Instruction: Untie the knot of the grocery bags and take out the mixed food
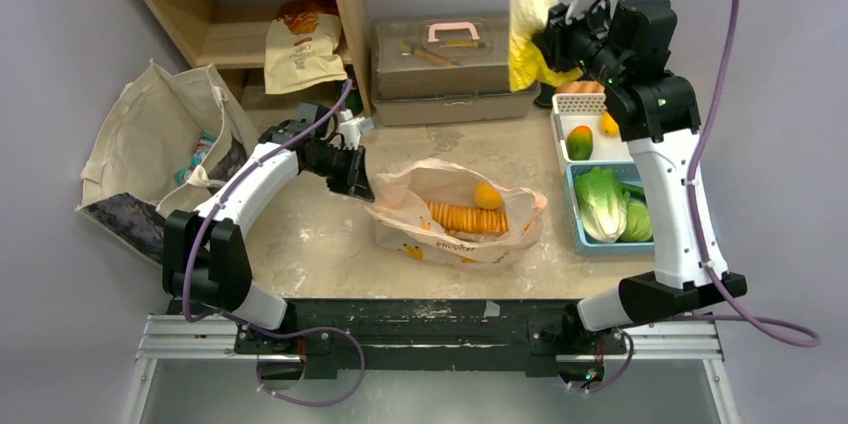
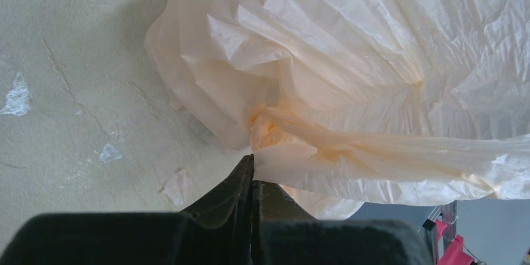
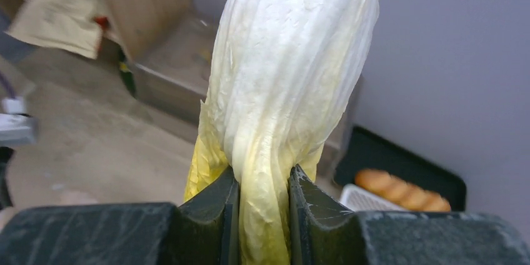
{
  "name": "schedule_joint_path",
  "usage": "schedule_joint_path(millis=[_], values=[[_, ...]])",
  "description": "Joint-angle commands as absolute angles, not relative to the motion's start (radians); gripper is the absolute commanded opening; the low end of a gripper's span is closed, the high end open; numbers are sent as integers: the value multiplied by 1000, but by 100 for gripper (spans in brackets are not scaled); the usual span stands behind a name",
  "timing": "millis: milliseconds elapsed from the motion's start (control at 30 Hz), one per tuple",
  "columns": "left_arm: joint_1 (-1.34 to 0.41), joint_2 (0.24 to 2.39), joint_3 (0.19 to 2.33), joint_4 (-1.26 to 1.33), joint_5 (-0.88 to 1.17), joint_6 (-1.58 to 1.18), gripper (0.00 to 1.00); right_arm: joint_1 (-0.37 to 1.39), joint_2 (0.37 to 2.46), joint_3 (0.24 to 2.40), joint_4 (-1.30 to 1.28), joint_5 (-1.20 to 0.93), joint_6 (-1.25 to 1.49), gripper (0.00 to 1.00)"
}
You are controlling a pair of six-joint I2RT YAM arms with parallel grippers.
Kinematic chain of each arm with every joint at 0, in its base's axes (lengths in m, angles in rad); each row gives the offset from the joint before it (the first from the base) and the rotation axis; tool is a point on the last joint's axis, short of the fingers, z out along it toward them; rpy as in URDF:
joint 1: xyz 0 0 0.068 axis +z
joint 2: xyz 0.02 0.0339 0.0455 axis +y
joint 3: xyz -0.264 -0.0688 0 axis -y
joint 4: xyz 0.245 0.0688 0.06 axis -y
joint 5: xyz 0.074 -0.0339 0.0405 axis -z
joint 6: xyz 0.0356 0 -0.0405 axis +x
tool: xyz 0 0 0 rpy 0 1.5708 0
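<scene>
At 9 o'clock, by the left edge of the tabletop, a cream canvas tote bag slumps open. A light wooden shelf unit stands at 11 o'clock. The left jaws are closed, with their tips touching the 9 o'clock end of the thin crinkly pale-orange plastic grocery bag; whether a fold is pinched cannot be told. Just past the tips sits a small bunched twist of orange-peach plastic.

The bag lies mid-tabletop with its mouth gaping upward. It holds a row of round orange crackers and, at its 1 o'clock, a round orange fruit. Bare tabletop runs from the bag's 6 o'clock side to the near edge. A narrower strip separates the bag from the grey lidded toolbox at 12 o'clock.

The right jaws grip the yellow end of a long yellow-white cabbage, raised high at 1 o'clock. Along the 3 o'clock edge stand a white basket of fruit and a blue basket of green leafy heads.
</scene>
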State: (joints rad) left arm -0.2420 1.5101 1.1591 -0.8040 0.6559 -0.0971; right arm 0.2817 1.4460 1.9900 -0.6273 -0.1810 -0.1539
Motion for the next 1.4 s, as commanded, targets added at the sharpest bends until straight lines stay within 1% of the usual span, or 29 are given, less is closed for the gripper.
schedule_joint_path(millis=[0, 33, 167, 233, 367, 467, 533, 667, 733, 800, 867, 967, 1033, 1200, 1267, 1367], values=[[-233, 1490, 1169, -771, 688, -122, 0, 152, 1402, 1972, -950, 44, -192, 0], [-232, 1492, 1169, -774, 688, -119, 0, 110, 1388, 1948, -995, 72, -210, 0], [-233, 1501, 1169, -787, 690, -115, 0, -136, 1346, 1843, -1156, 71, -328, 0], [-233, 1511, 1170, -785, 695, -123, 0, -256, 1334, 1785, -1193, 69, -409, 0], [-235, 1523, 1187, -792, 698, -120, 0, -471, 1341, 1662, -1202, 76, -578, 0], [-235, 1529, 1201, -797, 695, -110, 0, -569, 1353, 1566, -1085, 77, -660, 0], [-234, 1536, 1211, -808, 694, -101, 0, -584, 1360, 1509, -989, 83, -695, 0], [-234, 1542, 1229, -821, 687, -88, 0, -584, 1435, 1509, -901, 76, -727, 0], [-234, 1541, 1234, -824, 681, -84, 0, -584, 1459, 1493, -852, 58, -816, 0], [-234, 1539, 1238, -828, 672, -79, 0, -584, 1416, 1422, -761, 41, -963, 1], [-234, 1536, 1236, -829, 666, -77, 0, -578, 1347, 1334, -652, 9, -1115, 4], [-233, 1530, 1224, -823, 664, -84, 0, -574, 1292, 1250, -583, -50, -1342, 7], [-234, 1530, 1215, -816, 666, -88, 0, -580, 1274, 1215, -568, -131, -1520, 9], [-233, 1540, 1220, -815, 668, -87, 0, -586, 1240, 1145, -588, -292, -1805, 8], [-234, 1545, 1229, -819, 666, -86, 0, -586, 1242, 1112, -593, -312, -1939, 9], [-233, 1547, 1237, -819, 666, -86, 0, -589, 1260, 1067, -583, -303, -2067, 9]])
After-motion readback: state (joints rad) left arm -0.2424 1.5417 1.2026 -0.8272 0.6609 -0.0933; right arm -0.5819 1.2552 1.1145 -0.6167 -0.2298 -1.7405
